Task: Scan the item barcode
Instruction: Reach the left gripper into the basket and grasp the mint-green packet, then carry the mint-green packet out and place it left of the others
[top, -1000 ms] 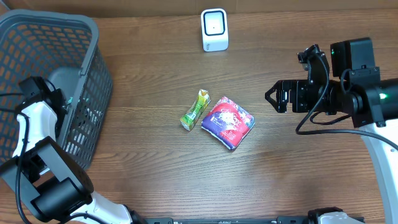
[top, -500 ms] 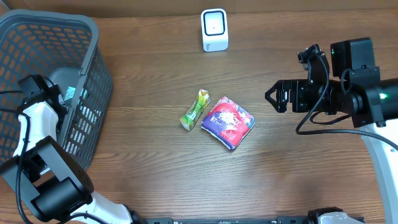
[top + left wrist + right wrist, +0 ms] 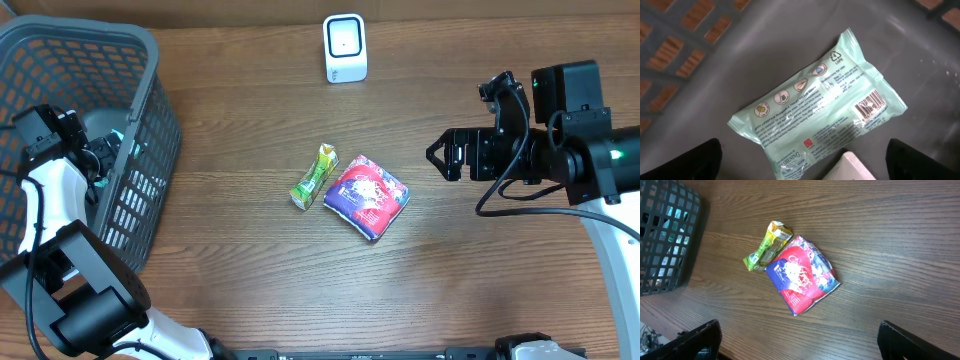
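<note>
A mint-green wipes pack (image 3: pixel 815 107) lies flat on the grey floor of the basket (image 3: pixel 150 60), its barcode (image 3: pixel 870 105) facing up. My left gripper (image 3: pixel 802 162) hangs open just above the pack, one finger on each side and nothing between them. Overhead, the left gripper (image 3: pixel 100 158) reaches inside the basket. The white scanner (image 3: pixel 345 47) stands at the back of the table. A green pouch (image 3: pixel 314 177) and a red-purple packet (image 3: pixel 366 196) lie mid-table. To their right, my right gripper (image 3: pixel 445 157) hovers open and empty.
A white box corner (image 3: pixel 850 170) sits beside the wipes pack in the basket. The right wrist view shows the red-purple packet (image 3: pixel 802 275), the green pouch (image 3: pixel 767 247) and the basket wall (image 3: pixel 665 235) at the far left. Bare wood surrounds the two packets.
My left wrist has shifted back and to the left over the basket. The right arm and the items on the table have not moved.
</note>
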`<state>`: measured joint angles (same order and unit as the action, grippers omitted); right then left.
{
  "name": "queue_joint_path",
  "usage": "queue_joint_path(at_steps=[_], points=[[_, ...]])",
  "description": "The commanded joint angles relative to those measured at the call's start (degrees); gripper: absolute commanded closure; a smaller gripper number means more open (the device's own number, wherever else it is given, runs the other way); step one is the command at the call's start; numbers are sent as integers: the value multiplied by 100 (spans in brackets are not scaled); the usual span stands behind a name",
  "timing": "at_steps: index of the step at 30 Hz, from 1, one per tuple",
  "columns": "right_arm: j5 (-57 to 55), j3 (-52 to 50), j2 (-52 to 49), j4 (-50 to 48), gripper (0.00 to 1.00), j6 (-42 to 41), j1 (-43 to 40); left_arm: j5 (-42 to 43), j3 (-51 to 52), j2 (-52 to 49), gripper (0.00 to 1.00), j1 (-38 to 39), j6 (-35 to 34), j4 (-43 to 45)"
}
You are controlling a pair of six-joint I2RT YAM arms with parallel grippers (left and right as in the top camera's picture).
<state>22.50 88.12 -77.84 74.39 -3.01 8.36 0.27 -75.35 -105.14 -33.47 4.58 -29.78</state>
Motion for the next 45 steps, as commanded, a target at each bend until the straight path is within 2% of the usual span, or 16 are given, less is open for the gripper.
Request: queue_joint_path(at_steps=[1, 7, 24, 27, 28, 29, 30, 31, 32, 39, 45], points=[[9, 146, 35, -35, 0, -20, 26, 87, -81, -22, 7, -24, 1058, 72], [9, 146, 35, -35, 0, -20, 26, 238, -81, -341, 6, -24, 2013, 116], [11, 149, 35, -33, 0, -42, 26, 586, -81, -831, 3, -22, 2074, 551], [11, 146, 35, -31, 0, -42, 26, 623, -81, -916, 14, -17, 2072, 584], [11, 149, 35, -31, 0, -42, 26, 675, -83, -916, 25, -17, 2074, 595], [11, 146, 35, -31, 0, -42, 26, 704, -85, -914, 41, -17, 2068, 619], [11, 146, 35, -31, 0, -42, 26, 708, -94, -914, 68, -17, 2065, 623], [11, 146, 35, -33, 0, -42, 26, 706, -98, -911, 86, -17, 2002, 625], [11, 146, 35, -33, 0, -42, 26, 704, -103, -907, 95, -20, 1921, 625], [11, 149, 35, -33, 0, -42, 26, 708, -289, -632, 96, -17, 903, 468], [11, 146, 35, -33, 0, -42, 26, 726, -1471, 85, 96, -11, 291, -675]])
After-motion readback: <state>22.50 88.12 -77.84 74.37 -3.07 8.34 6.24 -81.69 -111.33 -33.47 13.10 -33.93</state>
